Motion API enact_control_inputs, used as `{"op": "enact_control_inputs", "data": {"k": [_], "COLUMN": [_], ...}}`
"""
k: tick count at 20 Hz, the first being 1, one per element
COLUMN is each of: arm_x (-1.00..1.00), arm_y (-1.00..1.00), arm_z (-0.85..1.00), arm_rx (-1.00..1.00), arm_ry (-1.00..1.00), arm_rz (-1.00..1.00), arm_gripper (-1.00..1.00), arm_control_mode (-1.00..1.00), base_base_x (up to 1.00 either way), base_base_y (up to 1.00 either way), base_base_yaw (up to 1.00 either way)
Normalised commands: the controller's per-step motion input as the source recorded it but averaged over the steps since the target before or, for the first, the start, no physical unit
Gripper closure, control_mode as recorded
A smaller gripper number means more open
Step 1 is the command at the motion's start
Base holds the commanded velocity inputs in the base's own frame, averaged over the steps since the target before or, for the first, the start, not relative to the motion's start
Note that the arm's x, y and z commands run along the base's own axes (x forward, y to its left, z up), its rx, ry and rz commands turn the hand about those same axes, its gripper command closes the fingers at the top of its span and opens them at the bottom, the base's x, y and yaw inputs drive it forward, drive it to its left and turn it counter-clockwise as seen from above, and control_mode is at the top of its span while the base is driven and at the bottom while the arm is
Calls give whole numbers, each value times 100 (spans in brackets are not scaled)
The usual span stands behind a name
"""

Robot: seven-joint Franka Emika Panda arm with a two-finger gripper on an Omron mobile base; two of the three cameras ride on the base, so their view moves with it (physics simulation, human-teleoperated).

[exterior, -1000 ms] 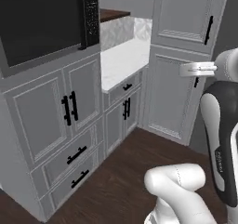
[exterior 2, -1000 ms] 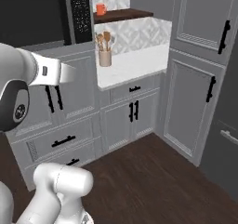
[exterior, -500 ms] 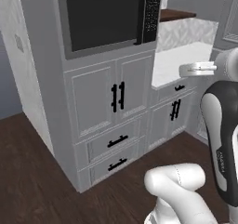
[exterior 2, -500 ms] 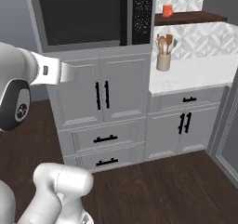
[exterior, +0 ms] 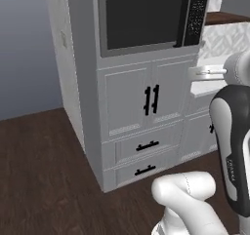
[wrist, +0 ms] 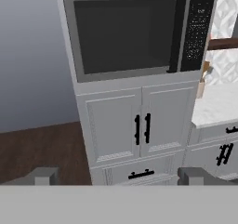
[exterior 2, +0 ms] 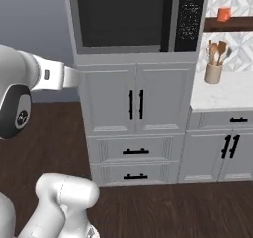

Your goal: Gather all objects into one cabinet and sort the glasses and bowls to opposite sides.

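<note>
Left base view: tall grey unit (exterior: 132, 112) with built-in microwave (exterior: 151, 17), double doors and two drawers below; white arm (exterior: 234, 131) at right.

Right base view: orange mug (exterior 2: 223, 14) on the dark brown shelf (exterior 2: 228, 23), above the beige utensil holder (exterior 2: 213, 73) on the white counter (exterior 2: 222, 94).

Hand view: gripper (wrist: 118, 176) facing the microwave, fingertips (wrist: 44, 175) spread wide apart, holding nothing.
</note>
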Motion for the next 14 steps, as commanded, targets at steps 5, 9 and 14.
{"op": "enact_control_inputs", "data": {"k": [5,9,14], "arm_x": [0,0,0], "arm_y": [0,0,0], "arm_z": [0,0,0], "arm_rx": [0,0,0], "arm_ry": [0,0,0], "arm_rz": [0,0,0], "arm_gripper": [-100,-100,-100], "arm_control_mode": [100,100,100], "base_base_x": [7,16,41], "base_base_y": [-65,-76,-78], "base_base_yaw": [-1,-5,-1]}}
